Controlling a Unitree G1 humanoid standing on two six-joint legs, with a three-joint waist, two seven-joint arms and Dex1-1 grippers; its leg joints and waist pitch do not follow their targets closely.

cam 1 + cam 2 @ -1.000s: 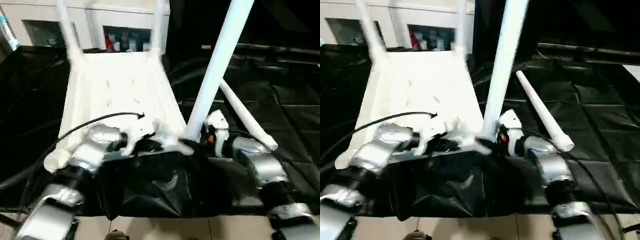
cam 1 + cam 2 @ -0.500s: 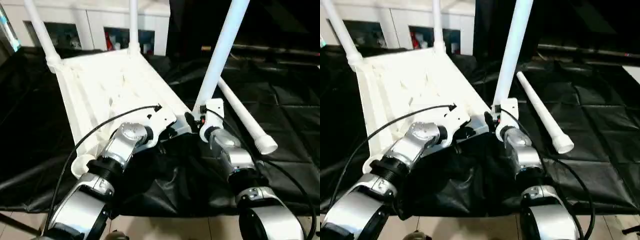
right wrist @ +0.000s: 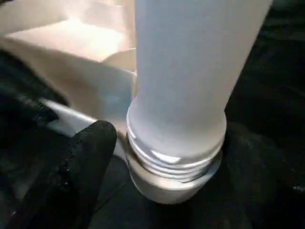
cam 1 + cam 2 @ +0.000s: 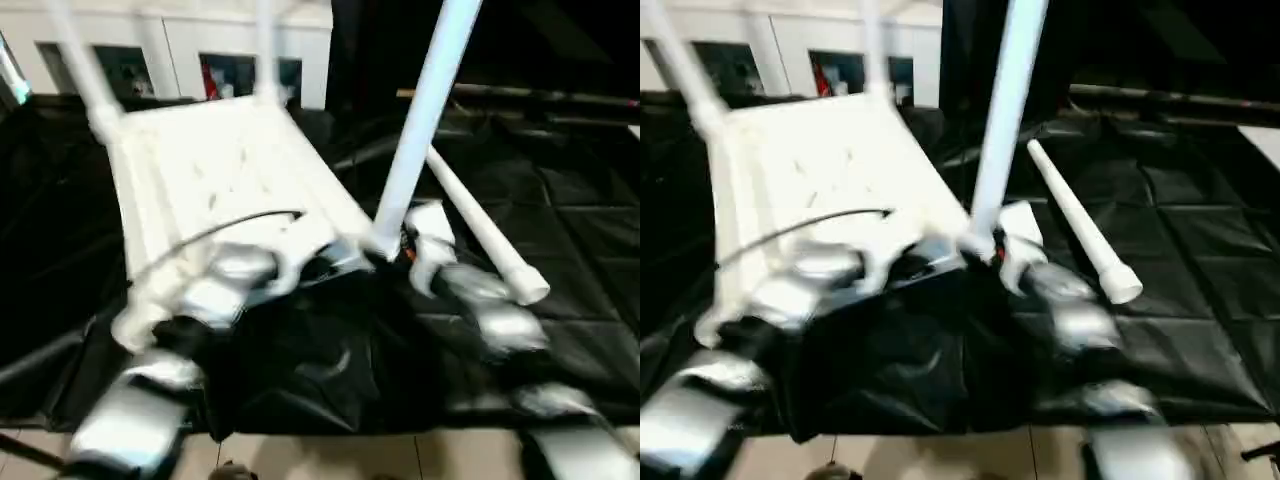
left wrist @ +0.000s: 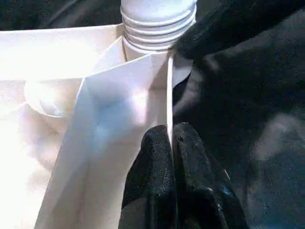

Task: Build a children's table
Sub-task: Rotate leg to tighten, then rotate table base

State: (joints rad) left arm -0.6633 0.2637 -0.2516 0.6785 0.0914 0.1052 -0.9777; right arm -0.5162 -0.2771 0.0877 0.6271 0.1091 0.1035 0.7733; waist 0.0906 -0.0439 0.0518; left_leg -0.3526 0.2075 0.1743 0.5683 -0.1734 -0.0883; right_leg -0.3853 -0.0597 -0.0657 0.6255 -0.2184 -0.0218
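Left tool (image 5: 171,143) pinches the tabletop (image 4: 215,170) rim; right tool (image 3: 157,157) straddles 1 leg (image 3: 190,86).

Work table (image 4: 590,240) is covered by black sheeting marked with a grid of creases; the sheeting hangs in wrinkled folds over the near edge (image 4: 330,380). Below that edge, a strip of light tiled floor (image 4: 330,458) with visible joints. Beyond the far left corner stands a white cabinet (image 4: 180,50) with open compartments holding indistinct red and blue items (image 4: 218,76). Background beyond the far right edge is dark.
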